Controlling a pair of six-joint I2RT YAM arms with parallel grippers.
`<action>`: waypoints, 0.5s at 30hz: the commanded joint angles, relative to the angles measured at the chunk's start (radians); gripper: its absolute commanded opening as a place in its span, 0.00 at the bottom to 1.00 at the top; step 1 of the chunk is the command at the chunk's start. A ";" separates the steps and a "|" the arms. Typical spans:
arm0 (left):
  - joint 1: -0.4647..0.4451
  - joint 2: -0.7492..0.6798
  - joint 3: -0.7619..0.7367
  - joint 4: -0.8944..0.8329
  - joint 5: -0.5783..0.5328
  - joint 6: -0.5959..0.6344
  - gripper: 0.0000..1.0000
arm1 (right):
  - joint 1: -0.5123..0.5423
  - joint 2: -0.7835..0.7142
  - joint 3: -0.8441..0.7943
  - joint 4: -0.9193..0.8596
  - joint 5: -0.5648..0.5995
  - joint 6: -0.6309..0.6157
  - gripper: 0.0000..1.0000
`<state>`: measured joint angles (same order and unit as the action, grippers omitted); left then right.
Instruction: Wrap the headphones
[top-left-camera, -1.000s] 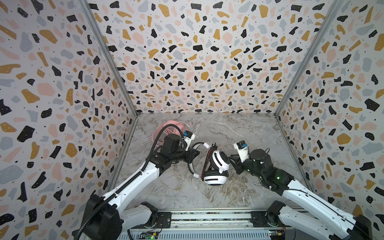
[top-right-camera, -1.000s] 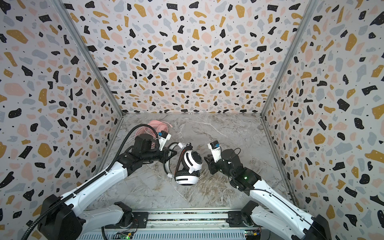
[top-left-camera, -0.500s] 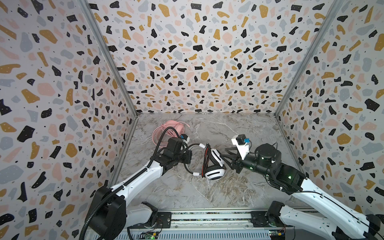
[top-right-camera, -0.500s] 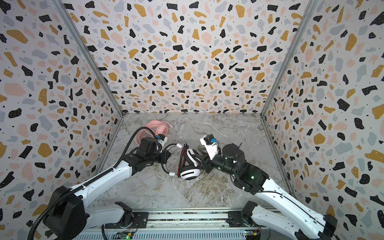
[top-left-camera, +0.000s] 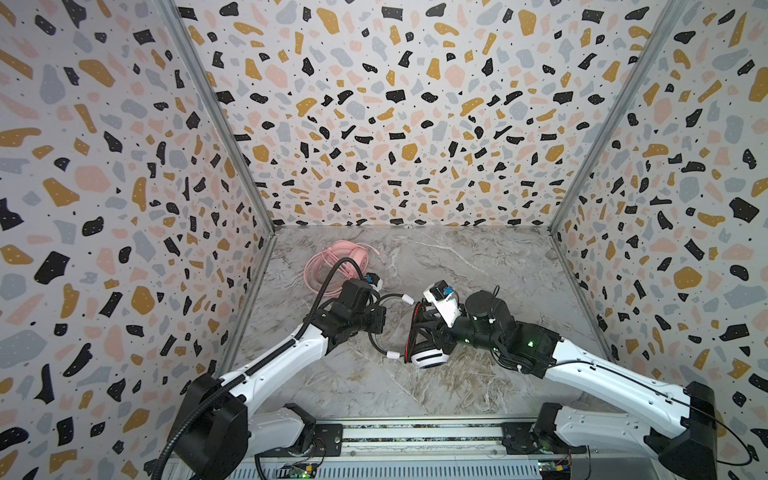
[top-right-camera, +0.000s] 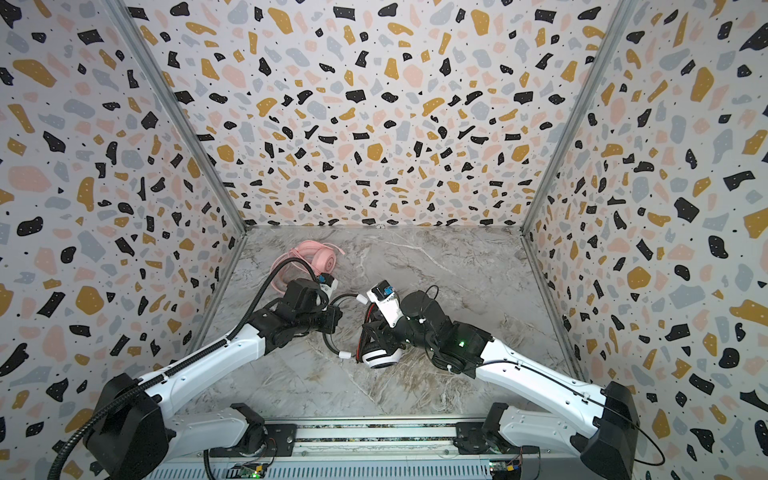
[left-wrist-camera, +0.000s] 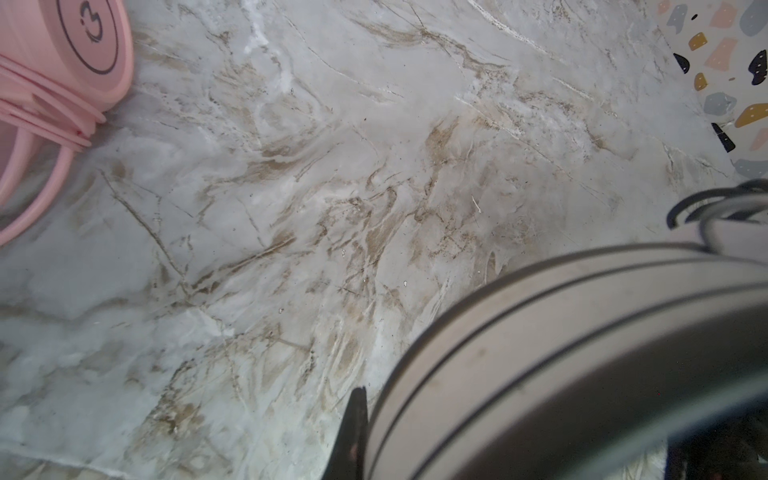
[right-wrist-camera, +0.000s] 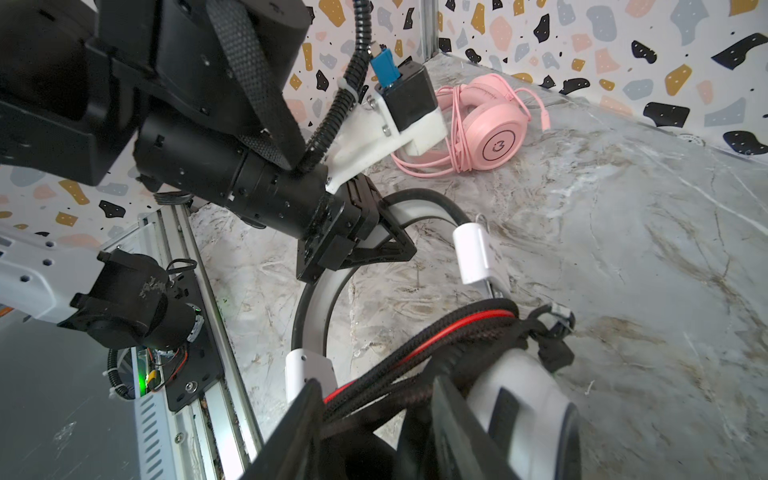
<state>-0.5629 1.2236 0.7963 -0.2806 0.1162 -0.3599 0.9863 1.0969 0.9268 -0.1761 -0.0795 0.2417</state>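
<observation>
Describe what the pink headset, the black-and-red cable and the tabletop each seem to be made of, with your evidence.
Pink headset: likely smooth matte plastic; even colour, soft sheen.
Cable: braided fabric sleeve, by its woven texture.
Tabletop: marble-look, grey with tan veins; real stone or print cannot be told.

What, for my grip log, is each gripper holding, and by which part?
Left gripper: shut on the striped headset's headband. Right gripper: the braided cable lies between its jaws; a grip cannot be told.
</observation>
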 joint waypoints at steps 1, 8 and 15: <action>-0.019 -0.048 0.028 0.072 0.038 -0.032 0.00 | 0.001 0.007 0.011 0.020 0.021 0.020 0.46; -0.069 -0.070 0.053 0.053 -0.005 -0.026 0.00 | 0.000 0.048 0.023 0.029 0.004 0.017 0.46; -0.064 -0.062 0.040 0.035 -0.056 -0.010 0.00 | -0.029 0.002 0.016 0.024 0.036 0.014 0.46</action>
<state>-0.6323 1.1873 0.7967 -0.3294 0.0566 -0.3527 0.9718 1.1423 0.9268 -0.1375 -0.0647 0.2497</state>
